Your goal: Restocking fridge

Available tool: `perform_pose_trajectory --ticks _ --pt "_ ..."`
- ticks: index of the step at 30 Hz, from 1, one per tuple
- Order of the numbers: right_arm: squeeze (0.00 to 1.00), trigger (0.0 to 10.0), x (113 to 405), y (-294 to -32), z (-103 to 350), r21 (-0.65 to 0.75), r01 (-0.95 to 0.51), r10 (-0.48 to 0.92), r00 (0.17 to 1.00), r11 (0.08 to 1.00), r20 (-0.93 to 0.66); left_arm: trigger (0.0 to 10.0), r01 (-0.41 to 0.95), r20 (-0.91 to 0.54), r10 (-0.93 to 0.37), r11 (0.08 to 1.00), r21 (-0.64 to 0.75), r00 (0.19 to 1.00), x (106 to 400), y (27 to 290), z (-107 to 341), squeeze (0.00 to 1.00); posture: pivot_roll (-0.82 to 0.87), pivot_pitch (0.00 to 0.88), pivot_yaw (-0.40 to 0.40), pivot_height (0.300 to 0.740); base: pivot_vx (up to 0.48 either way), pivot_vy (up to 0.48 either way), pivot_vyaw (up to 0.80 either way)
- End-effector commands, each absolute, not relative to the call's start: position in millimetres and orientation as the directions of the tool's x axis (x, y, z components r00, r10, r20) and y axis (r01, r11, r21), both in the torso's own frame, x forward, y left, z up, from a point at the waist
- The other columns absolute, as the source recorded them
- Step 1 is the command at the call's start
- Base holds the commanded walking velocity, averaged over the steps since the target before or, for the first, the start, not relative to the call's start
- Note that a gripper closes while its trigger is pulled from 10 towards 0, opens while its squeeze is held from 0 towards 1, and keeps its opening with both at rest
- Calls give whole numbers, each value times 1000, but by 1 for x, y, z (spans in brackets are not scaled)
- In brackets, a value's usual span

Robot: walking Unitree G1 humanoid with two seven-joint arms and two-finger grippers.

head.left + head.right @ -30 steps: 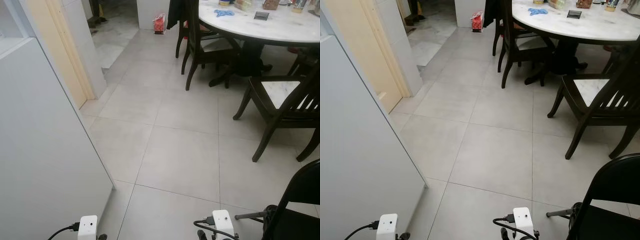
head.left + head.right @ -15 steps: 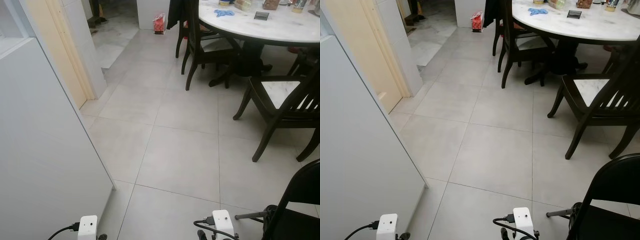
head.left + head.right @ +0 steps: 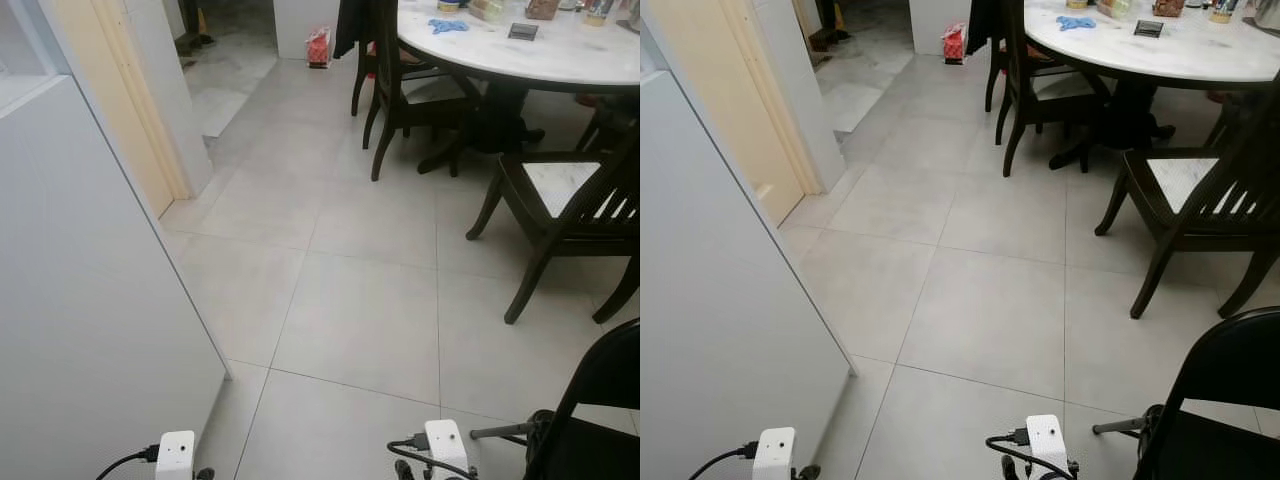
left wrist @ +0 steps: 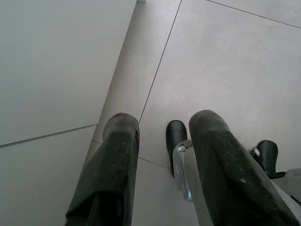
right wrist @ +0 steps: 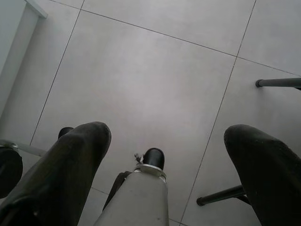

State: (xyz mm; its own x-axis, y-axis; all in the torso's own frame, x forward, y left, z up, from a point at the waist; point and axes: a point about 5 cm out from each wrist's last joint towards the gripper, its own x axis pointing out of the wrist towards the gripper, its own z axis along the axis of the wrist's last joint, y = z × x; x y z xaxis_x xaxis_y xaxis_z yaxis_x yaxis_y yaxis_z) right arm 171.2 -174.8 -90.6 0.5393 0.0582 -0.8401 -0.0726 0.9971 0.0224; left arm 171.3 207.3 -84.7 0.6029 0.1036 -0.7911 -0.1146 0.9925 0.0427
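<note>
Both grippers (image 4: 160,141) (image 5: 164,141) hang beside tall white cabinet (image 3: 90,300).

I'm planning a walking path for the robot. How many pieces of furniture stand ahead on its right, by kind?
Round table: 1
Dark wooden chairs: 3 made out; more may be hidden behind the table
Black folding chair: 1
Total: 5

camera still — no shift among things
</note>
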Motion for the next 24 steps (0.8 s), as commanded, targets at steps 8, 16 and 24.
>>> perform_pose_trajectory --ticks 8,16,24 --pt "0 10000 182 -220 -80 39 158 -54 548 987 -835 10000 -70 -848 85 996 56 523 165 207 -90 0 -56 0 0 740 0 0 0" --pt "0 10000 181 -221 -80 50 169 -52 549 984 -834 10000 -69 -851 84 996 56 518 164 207 -90 0 -54 0 -5 740 0 0 0" --pt "0 10000 180 -221 -81 41 186 -67 541 982 -838 10000 -81 -845 94 995 60 526 167 208 -89 0 -50 0 -1 740 0 0 0"
